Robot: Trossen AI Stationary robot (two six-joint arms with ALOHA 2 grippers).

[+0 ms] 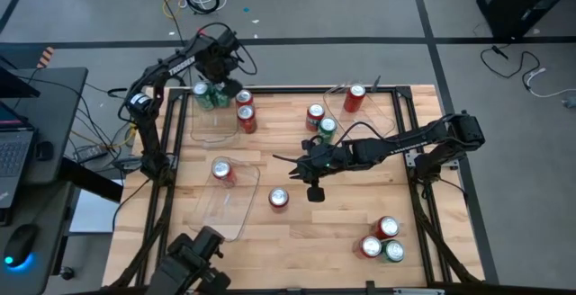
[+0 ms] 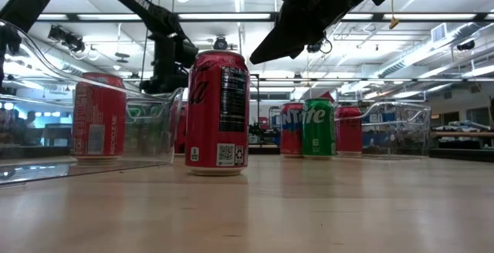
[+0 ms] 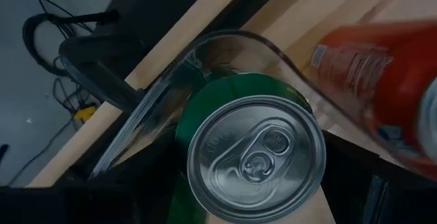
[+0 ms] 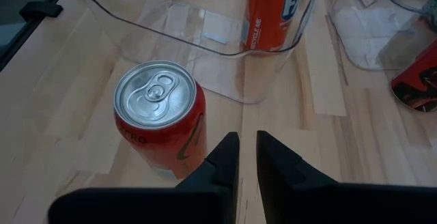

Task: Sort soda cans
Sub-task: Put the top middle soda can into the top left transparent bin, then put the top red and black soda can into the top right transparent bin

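Note:
My left gripper [image 1: 219, 86] hangs over the far-left clear tray [image 1: 214, 126] and points down, shut on a green soda can [image 3: 254, 157] whose silver top faces the wrist camera. Another green can [image 1: 205, 95] stands in that tray. My right gripper [image 4: 247, 150] is shut and empty above mid-table, just behind a red can [image 4: 160, 118] that stands on the wood. Beyond it, a red can [image 1: 223, 171] stands in the near-left tray [image 1: 236, 212]. My left gripper comes from above, pointing down, with the green can's side [image 3: 188, 125] between its two fingers. The can is upright over the tray's far corner. Its wide top hides the place of contact. Whether its base rests on the tray floor, I cannot tell.
Two red cans [image 1: 245, 109] stand beside the far-left tray. A red and a green can [image 1: 320, 122] stand mid-table. One red can [image 1: 355, 97] is in the far-right tray. Two red cans and a green one [image 1: 384, 241] stand near the right front. Bare wood lies front centre.

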